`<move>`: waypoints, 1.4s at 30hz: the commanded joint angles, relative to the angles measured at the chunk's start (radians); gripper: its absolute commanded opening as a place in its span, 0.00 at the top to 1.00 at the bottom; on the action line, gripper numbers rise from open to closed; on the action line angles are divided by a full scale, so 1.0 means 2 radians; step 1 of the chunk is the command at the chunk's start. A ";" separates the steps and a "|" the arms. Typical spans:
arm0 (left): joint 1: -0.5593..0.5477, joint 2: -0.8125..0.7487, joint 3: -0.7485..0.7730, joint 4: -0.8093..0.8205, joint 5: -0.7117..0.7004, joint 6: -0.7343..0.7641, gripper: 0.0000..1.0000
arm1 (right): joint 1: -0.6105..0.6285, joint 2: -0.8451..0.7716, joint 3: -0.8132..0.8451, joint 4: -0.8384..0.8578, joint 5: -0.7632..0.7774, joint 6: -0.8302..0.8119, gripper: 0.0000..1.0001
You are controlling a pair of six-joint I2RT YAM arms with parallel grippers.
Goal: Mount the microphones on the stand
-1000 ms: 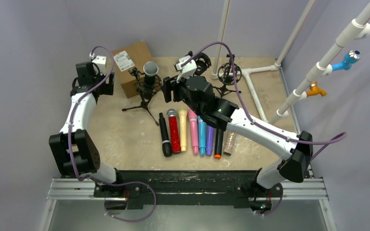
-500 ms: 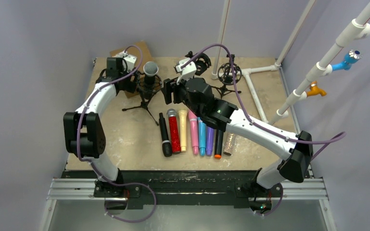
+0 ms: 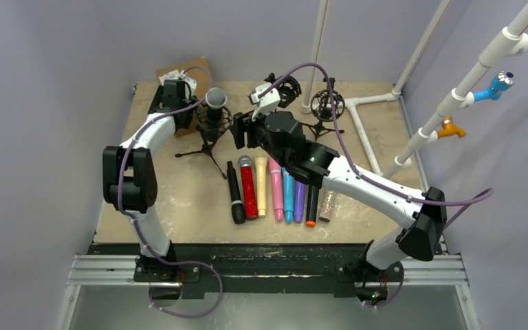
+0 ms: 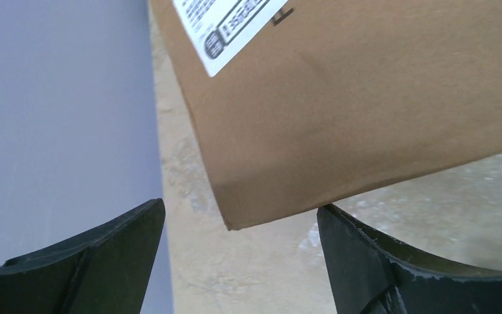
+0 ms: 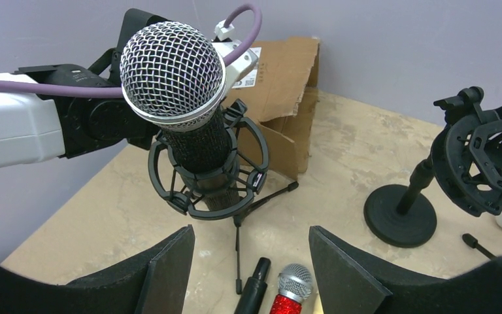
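One microphone with a silver mesh head point(image 5: 173, 72) stands upright in the shock mount point(image 5: 206, 173) of a tripod stand point(image 3: 210, 130). Several more microphones lie side by side on the table: black point(image 3: 236, 192), glittery red point(image 3: 248, 189), cream point(image 3: 260, 185), pink point(image 3: 276, 187), blue point(image 3: 288, 196), purple point(image 3: 300, 199) and glittery silver point(image 3: 327, 205). My right gripper point(image 5: 251, 261) hangs open and empty just in front of the mounted microphone, above the black one point(image 5: 255, 288) and the red one point(image 5: 289, 291). My left gripper point(image 4: 240, 248) is open over the corner of the cardboard box point(image 4: 353, 98), holding nothing.
Two empty stands with shock mounts point(image 3: 285, 89) point(image 3: 326, 104) stand at the back; one has a round base point(image 5: 399, 212). White pipe framing point(image 3: 361, 130) runs along the right side. The wall is close behind the box point(image 3: 192, 72).
My left arm has swung from the far left edge to the right, over the cardboard box beside the mounted microphone. The right arm has stayed put.
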 commanded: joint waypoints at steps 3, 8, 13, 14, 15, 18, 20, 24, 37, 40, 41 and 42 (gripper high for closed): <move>0.031 -0.024 0.011 0.030 -0.075 0.019 0.18 | 0.001 -0.009 0.002 0.016 -0.011 0.006 0.32; 0.065 -0.064 -0.016 0.013 -0.050 0.007 0.23 | 0.001 -0.014 -0.004 0.011 -0.011 0.006 0.32; 0.089 -0.149 -0.074 -0.051 0.094 -0.050 0.22 | 0.002 -0.020 -0.016 0.015 -0.012 0.006 0.32; 0.090 -0.163 -0.079 -0.076 0.124 -0.059 0.21 | 0.001 -0.021 -0.017 0.015 -0.011 0.006 0.32; 0.090 -0.174 -0.081 -0.097 0.153 -0.063 0.20 | 0.001 -0.021 -0.017 0.015 -0.011 0.006 0.32; 0.091 -0.208 -0.088 -0.145 0.265 -0.067 0.17 | 0.001 -0.022 -0.017 0.013 -0.012 0.006 0.32; 0.088 -0.225 -0.092 -0.168 0.344 -0.057 0.16 | 0.001 -0.023 -0.019 0.014 -0.013 0.006 0.32; 0.068 -0.232 -0.088 -0.192 0.415 -0.030 0.13 | 0.001 -0.026 -0.021 0.015 -0.013 0.006 0.33; 0.021 -0.154 -0.061 -0.107 0.449 -0.074 0.24 | 0.001 -0.030 -0.030 0.019 -0.012 0.005 0.34; 0.021 -0.130 -0.054 -0.092 0.429 -0.090 0.30 | 0.001 -0.027 -0.028 0.020 -0.011 0.001 0.34; 0.021 -0.126 -0.057 -0.083 0.426 -0.094 0.30 | 0.001 -0.026 -0.026 0.020 -0.011 -0.001 0.34; 0.021 -0.124 -0.062 -0.072 0.424 -0.098 0.31 | 0.001 -0.024 -0.025 0.020 -0.010 -0.002 0.34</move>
